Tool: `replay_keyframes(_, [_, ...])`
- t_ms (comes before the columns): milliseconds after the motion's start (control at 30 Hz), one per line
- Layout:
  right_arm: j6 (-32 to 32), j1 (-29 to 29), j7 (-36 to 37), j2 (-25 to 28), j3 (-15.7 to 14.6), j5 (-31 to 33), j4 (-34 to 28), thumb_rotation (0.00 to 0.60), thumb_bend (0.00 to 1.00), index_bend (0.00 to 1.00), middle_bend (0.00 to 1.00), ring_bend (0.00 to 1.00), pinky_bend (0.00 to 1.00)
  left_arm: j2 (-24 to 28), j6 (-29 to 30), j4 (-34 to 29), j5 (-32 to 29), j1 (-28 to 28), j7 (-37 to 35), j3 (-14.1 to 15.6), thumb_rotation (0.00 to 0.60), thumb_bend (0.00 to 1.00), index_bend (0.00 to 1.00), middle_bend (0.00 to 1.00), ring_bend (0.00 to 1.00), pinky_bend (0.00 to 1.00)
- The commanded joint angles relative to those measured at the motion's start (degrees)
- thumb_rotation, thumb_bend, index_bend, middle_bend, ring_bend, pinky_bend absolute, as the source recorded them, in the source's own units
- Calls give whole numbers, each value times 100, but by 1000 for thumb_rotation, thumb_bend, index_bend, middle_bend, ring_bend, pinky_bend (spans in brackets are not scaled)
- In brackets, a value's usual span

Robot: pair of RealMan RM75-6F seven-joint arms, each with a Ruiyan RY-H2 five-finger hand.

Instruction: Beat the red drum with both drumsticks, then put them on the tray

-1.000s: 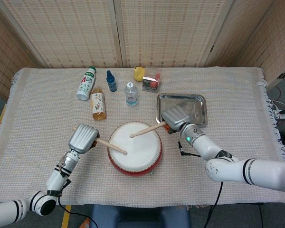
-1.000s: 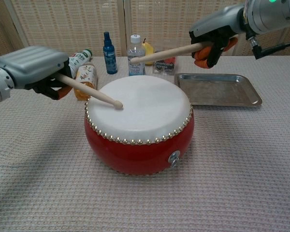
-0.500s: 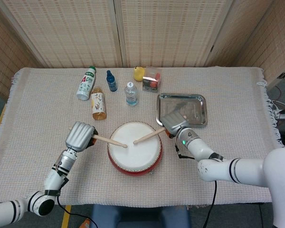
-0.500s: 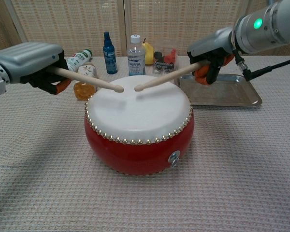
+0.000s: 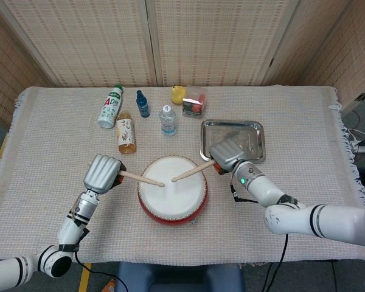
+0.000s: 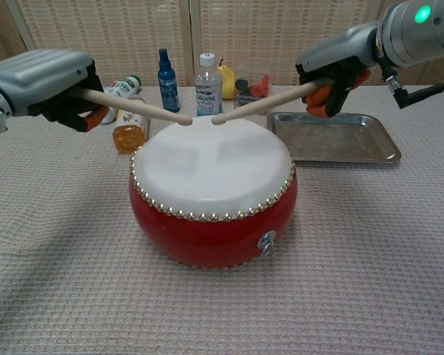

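- The drum (image 6: 212, 192) sits at the near middle of the tabletop (image 5: 304, 121), its white skin facing up.
- Both drumsticks are over it: the left stick (image 6: 133, 106) reaches in from nine o'clock, the right stick (image 6: 263, 104) from two o'clock, and their tips nearly meet above the far part of the skin.
- Half a second ago both tips were lower, close to the skin; now they are lifted again, and a second ago the left tip was pressed well down near the middle. I judge this to be the upswing between strokes, so the beating goes on and the tray step is not begun.
- The left hand (image 6: 48, 83) is clenched round its stick's butt; the right hand (image 6: 333, 70) grips its stick the same way, out over the near-left corner of the tray (image 5: 255, 131).
- The chest view shows clear air between tips and skin; from the head view they seem to rest on it.
- Both views show how the tray lies, at two o'clock of the drum, with nothing on it.
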Motion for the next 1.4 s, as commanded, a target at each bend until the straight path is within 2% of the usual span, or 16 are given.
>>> replay_keyframes(33, [-69,245,-419,-396,-380,539,294,600,751,1000,1000,1000,1000,170,53,-187,22,45,-120,-80,600,550,1000,1000,1000,1000])
replay_keyframes(100, [6,285,-426,-457,-365,655,296,600,751,1000,1000,1000,1000,113,-41,-130,-30,22,-102,-23,600,551,1000,1000,1000,1000])
replay_keyframes(167, [99,271,-302,-356,-207,593,179,600,751,1000,1000,1000,1000,17,-153,-27,-71,-13,-59,51,600,552,1000,1000,1000,1000])
replay_keyframes(333, [291,68,257,227,382,43,-378,600,751,1000,1000,1000,1000,-354,-435,389,-195,-107,163,276,600,552,1000,1000,1000,1000])
replay_keyframes(433, [367,-68,456,509,587,-277,-627,600,751,1000,1000,1000,1000,-513,-548,593,-245,-145,327,384,600,551,1000,1000,1000,1000])
replay_keyframes(500, [345,-121,498,597,623,-372,-684,600,751,1000,1000,1000,1000,-507,-472,575,-242,-138,346,346,600,550,1000,1000,1000,1000])
replay_keyframes(600, [246,-122,397,517,519,-343,-570,600,751,1000,1000,1000,1000,-381,-261,434,-173,-79,189,233,600,552,1000,1000,1000,1000])
replay_keyframes(833, [32,146,-379,-363,-226,367,224,600,751,1000,1000,1000,1000,141,141,-79,37,59,-150,2,600,552,1000,1000,1000,1000])
replay_keyframes(933, [138,290,-658,-602,-407,690,374,600,751,1000,1000,1000,1000,175,121,-111,35,62,-188,8,600,551,1000,1000,1000,1000])
replay_keyframes(967, [191,303,-656,-612,-376,717,358,600,751,1000,1000,1000,1000,159,92,-95,27,55,-183,27,600,552,1000,1000,1000,1000])
replay_keyframes(1033, [337,239,-433,-490,-126,573,193,600,751,1000,1000,1000,1000,73,-7,-2,-1,26,-153,88,600,551,1000,1000,1000,1000])
replay_keyframes(1100, [439,86,-80,-233,187,237,-65,600,751,1000,1000,1000,1000,-66,-150,142,-52,-18,-122,164,600,551,1000,1000,1000,1000])
replay_keyframes(1233, [541,-214,454,237,615,-412,-485,600,751,1000,1000,1000,1000,-409,-491,562,-142,-133,2,348,600,550,1000,1000,1000,1000])
replay_keyframes(1300, [528,-341,642,389,740,-643,-587,600,751,1000,1000,1000,1000,-527,-582,725,-196,-168,152,410,600,549,1000,1000,1000,1000])
replay_keyframes(1400, [429,-424,682,425,742,-783,-533,600,751,1000,1000,1000,1000,-515,-413,689,-190,-126,127,332,600,550,1000,1000,1000,1000])
